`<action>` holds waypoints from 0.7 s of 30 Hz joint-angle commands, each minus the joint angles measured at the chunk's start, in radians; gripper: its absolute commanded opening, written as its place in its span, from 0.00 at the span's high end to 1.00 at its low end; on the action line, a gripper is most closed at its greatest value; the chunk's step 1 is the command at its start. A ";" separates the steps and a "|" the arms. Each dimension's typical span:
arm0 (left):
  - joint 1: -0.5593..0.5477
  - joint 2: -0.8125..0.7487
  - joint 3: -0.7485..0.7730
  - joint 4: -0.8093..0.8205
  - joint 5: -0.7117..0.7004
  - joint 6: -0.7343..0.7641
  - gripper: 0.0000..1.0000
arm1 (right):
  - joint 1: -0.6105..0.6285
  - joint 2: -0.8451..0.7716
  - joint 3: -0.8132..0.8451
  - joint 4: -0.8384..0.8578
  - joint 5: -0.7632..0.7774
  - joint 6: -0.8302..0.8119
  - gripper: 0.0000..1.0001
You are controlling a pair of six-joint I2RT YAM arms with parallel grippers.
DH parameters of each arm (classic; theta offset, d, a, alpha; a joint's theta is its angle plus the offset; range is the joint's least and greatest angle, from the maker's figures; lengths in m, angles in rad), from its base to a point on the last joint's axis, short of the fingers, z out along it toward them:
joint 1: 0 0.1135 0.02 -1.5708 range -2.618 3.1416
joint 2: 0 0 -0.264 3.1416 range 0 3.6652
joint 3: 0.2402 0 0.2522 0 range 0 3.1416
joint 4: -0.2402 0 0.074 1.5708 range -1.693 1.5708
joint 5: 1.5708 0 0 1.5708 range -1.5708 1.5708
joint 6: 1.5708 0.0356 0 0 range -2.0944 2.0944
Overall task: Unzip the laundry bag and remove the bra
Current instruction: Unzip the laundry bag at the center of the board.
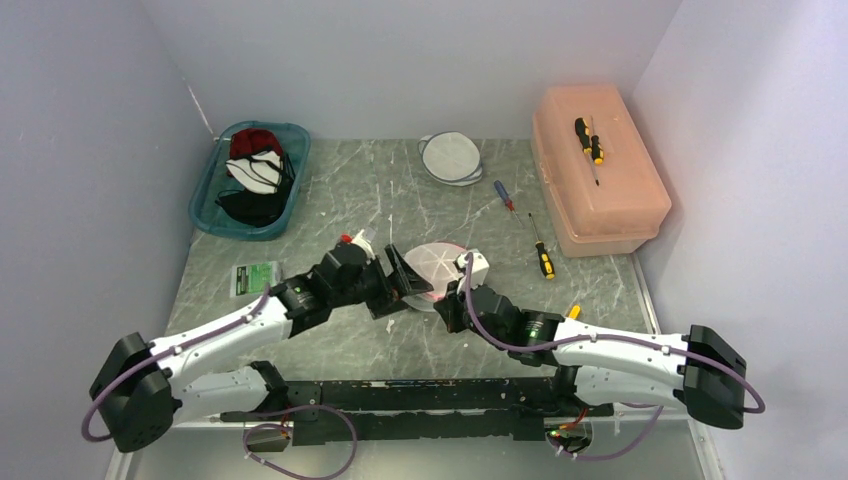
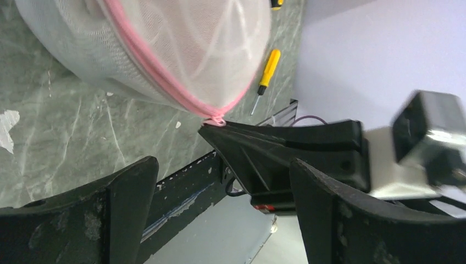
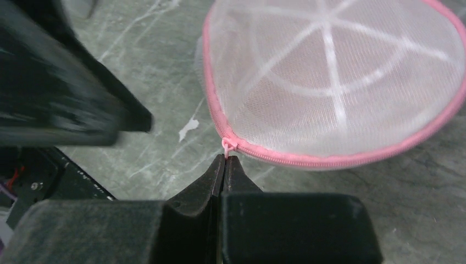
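A round white mesh laundry bag (image 1: pixel 440 268) with a pink zipper lies in the middle of the table. It also shows in the right wrist view (image 3: pixel 335 77) and the left wrist view (image 2: pixel 181 49). Its pink zipper pull (image 3: pixel 226 146) is pinched between the tips of my right gripper (image 3: pixel 225 159), which is shut on it at the bag's near edge. My left gripper (image 2: pixel 220 214) is open and empty, just left of the bag, with the right gripper's fingers in front of it. The bra is hidden inside the bag.
A teal bin (image 1: pixel 250 180) of garments stands at the back left. A second mesh bag (image 1: pixel 450 157) lies at the back. A peach toolbox (image 1: pixel 598 170) with two screwdrivers on it stands at the right. Two screwdrivers (image 1: pixel 540 250) lie near it. A green packet (image 1: pixel 255 277) lies left.
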State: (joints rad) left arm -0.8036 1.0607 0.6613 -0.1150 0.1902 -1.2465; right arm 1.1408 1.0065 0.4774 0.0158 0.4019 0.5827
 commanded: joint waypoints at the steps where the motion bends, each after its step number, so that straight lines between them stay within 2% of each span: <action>1: -0.054 0.054 0.028 0.047 -0.129 -0.131 0.06 | 0.005 -0.035 0.009 0.136 -0.088 -0.074 1.00; 6: -0.055 0.102 0.030 0.085 -0.154 -0.144 0.14 | 0.006 -0.053 0.005 0.151 -0.159 -0.119 1.00; 13: -0.054 0.133 0.037 0.108 -0.188 -0.147 0.27 | 0.007 -0.092 -0.022 0.120 -0.153 -0.120 1.00; 18: -0.054 0.162 0.036 0.121 -0.186 -0.150 0.47 | 0.007 -0.115 -0.054 0.118 -0.148 -0.106 1.00; 21: -0.053 0.169 0.032 0.142 -0.187 -0.152 0.62 | 0.007 -0.121 -0.061 0.104 -0.136 -0.099 1.00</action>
State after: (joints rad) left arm -0.8551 1.2198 0.6624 -0.0311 0.0254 -1.3941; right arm 1.1412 0.9070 0.4236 0.1028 0.2588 0.4793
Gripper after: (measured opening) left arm 0.462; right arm 0.009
